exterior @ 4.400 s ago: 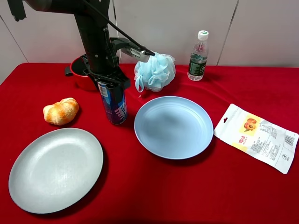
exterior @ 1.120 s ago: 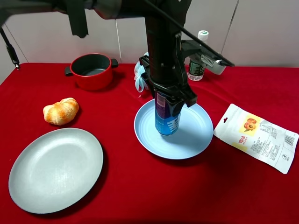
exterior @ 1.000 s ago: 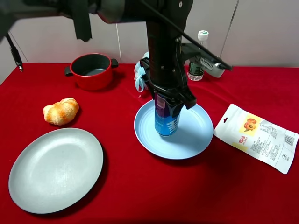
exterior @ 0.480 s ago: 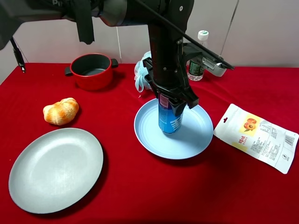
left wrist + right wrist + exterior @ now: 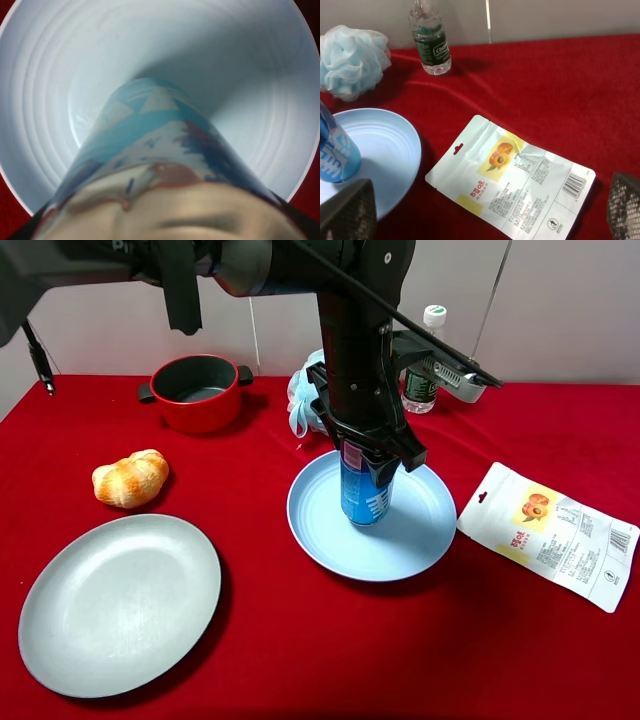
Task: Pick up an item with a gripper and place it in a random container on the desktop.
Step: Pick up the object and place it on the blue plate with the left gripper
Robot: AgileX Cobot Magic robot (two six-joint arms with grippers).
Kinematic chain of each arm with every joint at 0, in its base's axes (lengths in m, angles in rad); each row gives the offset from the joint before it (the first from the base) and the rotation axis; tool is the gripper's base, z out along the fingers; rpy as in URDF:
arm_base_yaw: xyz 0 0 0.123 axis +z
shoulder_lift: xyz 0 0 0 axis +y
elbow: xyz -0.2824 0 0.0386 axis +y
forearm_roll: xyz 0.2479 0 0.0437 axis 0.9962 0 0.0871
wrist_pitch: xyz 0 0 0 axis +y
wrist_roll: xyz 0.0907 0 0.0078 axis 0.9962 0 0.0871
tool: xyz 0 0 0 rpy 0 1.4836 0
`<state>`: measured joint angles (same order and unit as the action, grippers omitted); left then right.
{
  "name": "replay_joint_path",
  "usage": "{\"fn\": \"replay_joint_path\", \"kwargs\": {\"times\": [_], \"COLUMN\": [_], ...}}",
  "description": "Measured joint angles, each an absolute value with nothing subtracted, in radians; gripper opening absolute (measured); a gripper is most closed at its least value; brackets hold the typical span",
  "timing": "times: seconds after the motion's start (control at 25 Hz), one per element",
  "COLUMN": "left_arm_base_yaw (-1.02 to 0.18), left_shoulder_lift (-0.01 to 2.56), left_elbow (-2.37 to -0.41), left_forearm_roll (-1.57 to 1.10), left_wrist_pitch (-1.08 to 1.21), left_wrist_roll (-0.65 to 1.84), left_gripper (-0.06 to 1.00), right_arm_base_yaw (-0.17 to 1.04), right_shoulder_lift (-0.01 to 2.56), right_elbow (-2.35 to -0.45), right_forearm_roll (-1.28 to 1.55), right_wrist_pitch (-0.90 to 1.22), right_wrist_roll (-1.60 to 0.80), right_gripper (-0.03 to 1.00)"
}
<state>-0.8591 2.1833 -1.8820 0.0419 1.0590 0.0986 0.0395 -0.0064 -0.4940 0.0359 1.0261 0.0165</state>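
Observation:
The tall blue drink can (image 5: 365, 492) stands upright on the round light blue plate (image 5: 420, 532) in the middle of the red-cloth desktop (image 5: 330, 650). My left gripper (image 5: 375, 452), a black claw, comes straight down from above and is shut on the can's upper part. The left wrist view looks down the can (image 5: 150, 150) onto the plate (image 5: 50, 75). My right gripper (image 5: 485, 215) is open and empty, with its fingers wide apart above the cloth to the right of the plate (image 5: 390, 145). It is out of the exterior high view.
A red pot (image 5: 196, 392) stands at the back left, a bread roll (image 5: 130, 478) on the left and a grey-green oval plate (image 5: 120, 600) at the front left. A blue bath puff (image 5: 352, 60) and a water bottle (image 5: 425, 360) stand behind the plate. A snack pouch (image 5: 550, 535) lies on the right.
The left gripper carried the can from beside the red pot to the light blue plate. It now holds the can still.

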Motion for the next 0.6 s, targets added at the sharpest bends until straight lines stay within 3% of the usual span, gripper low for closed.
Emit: {"fn": "replay_joint_path", "kwargs": {"times": [0.44, 0.6], "left_arm_base_yaw": [-0.859, -0.859], "left_shoulder_lift": [2.183, 2.177], "left_elbow": [-1.882, -1.885], "left_forearm_roll": [0.042, 0.041], "left_wrist_pitch": [1.059, 1.054], "left_wrist_roll": [0.097, 0.097], "left_gripper": [0.67, 0.77], "right_arm_base_yaw": [0.04, 0.04], "right_shoulder_lift": [-0.006, -0.006], "right_elbow": [-0.494, -0.494], "right_forearm_roll": [0.036, 0.036], "right_wrist_pitch": [1.026, 1.026], "right_wrist_roll": [0.017, 0.017], "right_gripper": [0.69, 0.69]}}
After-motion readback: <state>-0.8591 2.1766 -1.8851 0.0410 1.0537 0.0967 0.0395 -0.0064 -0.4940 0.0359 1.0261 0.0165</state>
